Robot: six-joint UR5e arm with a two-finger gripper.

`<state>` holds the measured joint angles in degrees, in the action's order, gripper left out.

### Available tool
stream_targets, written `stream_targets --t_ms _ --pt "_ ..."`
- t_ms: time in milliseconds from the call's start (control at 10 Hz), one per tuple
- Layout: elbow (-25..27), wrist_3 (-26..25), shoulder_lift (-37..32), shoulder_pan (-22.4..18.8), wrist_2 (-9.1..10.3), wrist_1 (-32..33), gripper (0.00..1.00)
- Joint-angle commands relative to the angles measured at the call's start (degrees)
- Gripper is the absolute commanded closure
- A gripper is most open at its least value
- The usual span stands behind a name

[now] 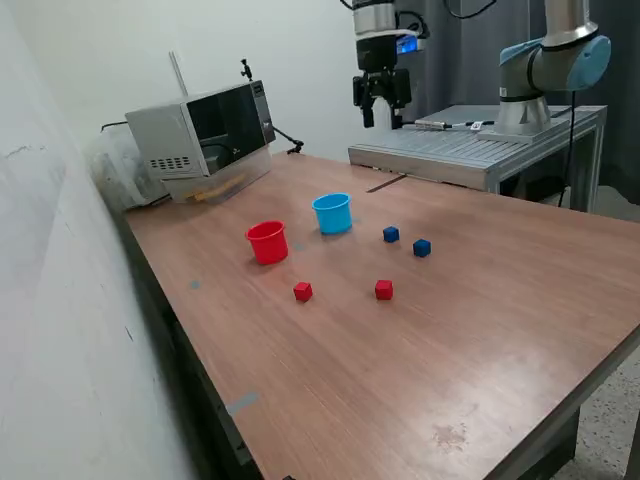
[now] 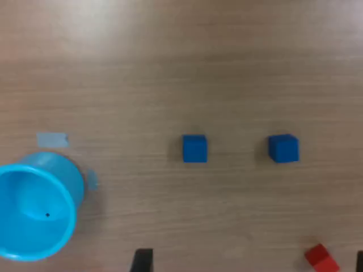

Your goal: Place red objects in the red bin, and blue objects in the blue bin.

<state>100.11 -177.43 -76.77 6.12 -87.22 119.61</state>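
Observation:
On the wooden table stand the red bin (image 1: 267, 242) and the blue bin (image 1: 332, 213), side by side, both upright and empty as far as shows. Two blue cubes (image 1: 391, 234) (image 1: 422, 247) lie to the exterior view's right of the blue bin. Two red cubes (image 1: 303, 291) (image 1: 384, 289) lie nearer the front. My gripper (image 1: 381, 118) hangs high above the table's back part, open and empty. The wrist view shows the blue bin (image 2: 35, 205), both blue cubes (image 2: 194, 148) (image 2: 283, 148) and one red cube (image 2: 321, 256) far below.
A microwave (image 1: 203, 127) stands at the table's back on the exterior view's left. A metal platform (image 1: 470, 150) carrying the arm's base stands at the back right. A wall runs along the exterior view's left side.

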Motion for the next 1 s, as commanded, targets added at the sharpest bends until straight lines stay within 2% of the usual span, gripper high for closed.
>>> stream_targets --t_ms 0,300,500,900 --pt "2.70 0.86 6.08 0.64 0.56 7.35 0.00" --pt "3.16 0.15 11.10 0.47 0.38 11.24 0.00" --pt "2.99 -4.74 14.26 0.47 0.03 11.52 0.00" --pt "4.39 -5.65 18.75 -0.23 -0.32 15.11 0.00"
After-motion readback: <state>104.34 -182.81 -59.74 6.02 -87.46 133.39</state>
